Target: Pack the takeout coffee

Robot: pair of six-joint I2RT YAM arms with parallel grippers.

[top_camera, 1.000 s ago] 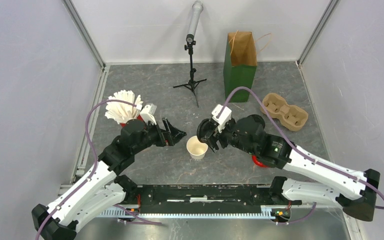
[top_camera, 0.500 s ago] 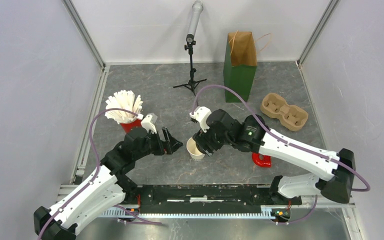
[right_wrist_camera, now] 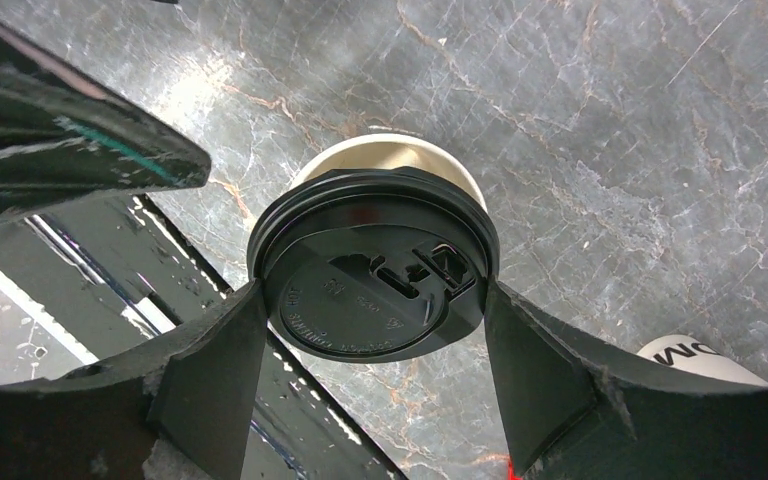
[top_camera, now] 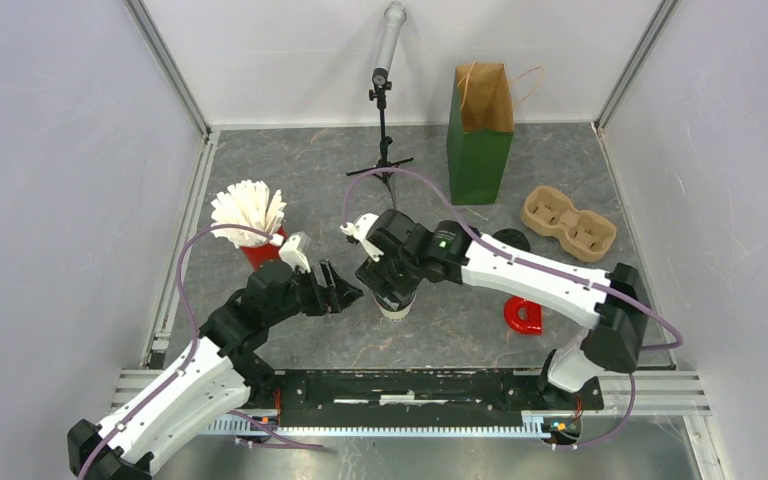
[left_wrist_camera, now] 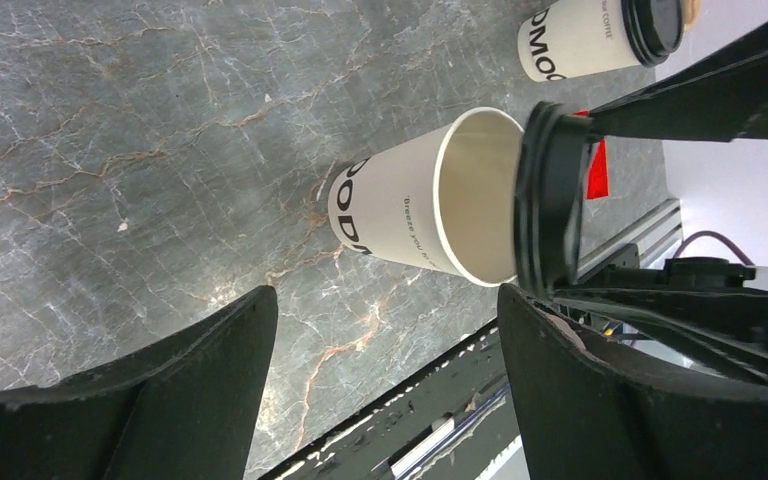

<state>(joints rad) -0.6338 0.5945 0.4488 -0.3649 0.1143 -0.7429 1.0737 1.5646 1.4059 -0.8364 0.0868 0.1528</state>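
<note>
Where grey marbled tabletop (top_camera: 300, 170) meets white walls (top_camera: 290, 60), a green bag (top_camera: 479, 160) stands

Between the 2 black fingers of the right gripper (right_wrist_camera: 370, 300) is a round black plastic lid (right_wrist_camera: 375, 265). Under it, the small cream paper cup (left_wrist_camera: 410, 215) bears black lettering. The marbled table top (left_wrist_camera: 110, 120) is dark grey with pale, rusty veins. Near the left gripper (left_wrist_camera: 385, 310): a red cup of white sticks (top_camera: 255, 245). Far beyond: a green paper bag (top_camera: 480, 150), brown inside.

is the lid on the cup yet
Off. The right hand holds the black lid just clear of the cup; its open mouth shows.
</note>
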